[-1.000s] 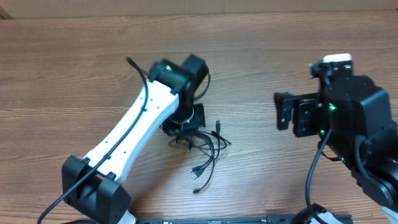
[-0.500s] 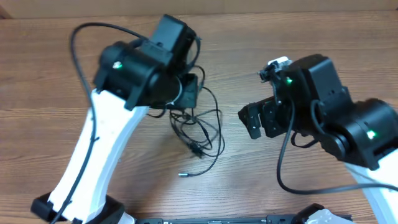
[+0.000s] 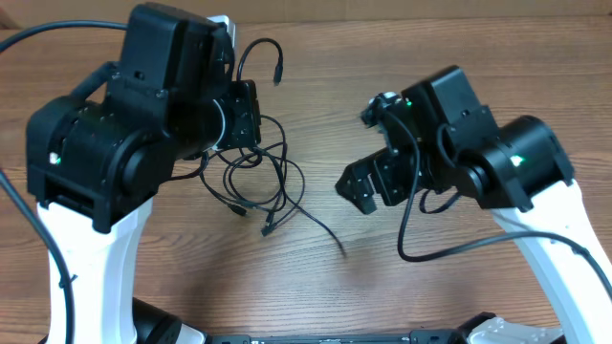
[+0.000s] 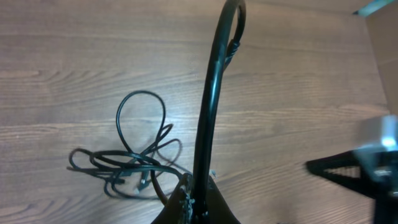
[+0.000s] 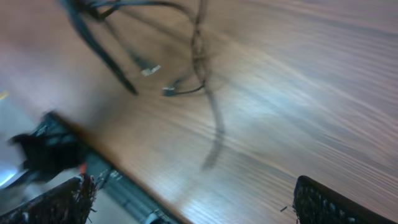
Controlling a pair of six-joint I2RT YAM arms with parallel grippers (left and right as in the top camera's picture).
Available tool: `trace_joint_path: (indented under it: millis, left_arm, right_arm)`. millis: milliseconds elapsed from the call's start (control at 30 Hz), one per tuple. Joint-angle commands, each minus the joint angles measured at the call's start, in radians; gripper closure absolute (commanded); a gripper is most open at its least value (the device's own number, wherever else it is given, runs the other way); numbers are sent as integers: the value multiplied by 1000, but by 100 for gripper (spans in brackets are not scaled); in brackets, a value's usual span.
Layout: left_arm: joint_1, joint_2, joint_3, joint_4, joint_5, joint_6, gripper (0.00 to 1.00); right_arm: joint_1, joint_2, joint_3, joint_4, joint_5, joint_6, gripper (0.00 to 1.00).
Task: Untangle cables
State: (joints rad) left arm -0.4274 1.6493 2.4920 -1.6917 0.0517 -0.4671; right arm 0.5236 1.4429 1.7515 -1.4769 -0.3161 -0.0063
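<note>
The cables (image 3: 273,182) are thin black cords hanging in loose loops from my left gripper (image 3: 251,117), which is raised above the table and shut on them. One strand with a plug end (image 3: 278,69) arcs up behind the gripper. In the left wrist view a cable strand (image 4: 211,93) runs straight up from the shut jaws of my left gripper (image 4: 198,190), and the rest of the cables (image 4: 127,165) hang in loops above the wood. My right gripper (image 3: 368,186) stands open to the right of the loops, nothing between its fingers. The blurred right wrist view shows the cables (image 5: 155,65) ahead of the open right gripper (image 5: 193,208).
The wooden table (image 3: 478,57) spreads all round. Its front edge with a black rail (image 3: 335,336) lies close below the cables. A thick black wire fixed to my right arm loops near the right gripper.
My left arm has lifted up and to the left, pulling the cables off the table into hanging loops. My right arm has swung left toward them, still open.
</note>
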Motion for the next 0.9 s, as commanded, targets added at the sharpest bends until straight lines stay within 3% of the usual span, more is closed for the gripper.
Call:
trace_joint_path:
  millis: [0,133,533,733,867]
  left_arm:
    - [3,-16,37,2,10,18,96]
    - [3,-16,37,5,13,16,96]
    - [3,-16,127,73,50,-5,96]
    - [3,-16,209,98,50,-51,96]
    - [3,-16,214,103,50,-87,96]
  right_arm:
    - [-1,29,21,10,-224,-128,2]
    - [-1,61,18,45,-281,-187,8]
    - [-1,74,-84,261,-322,-186,14]
    - [-1,74,-146,315,-358,-185,32]
    - [-1,74,-163,385,-450,-185,35]
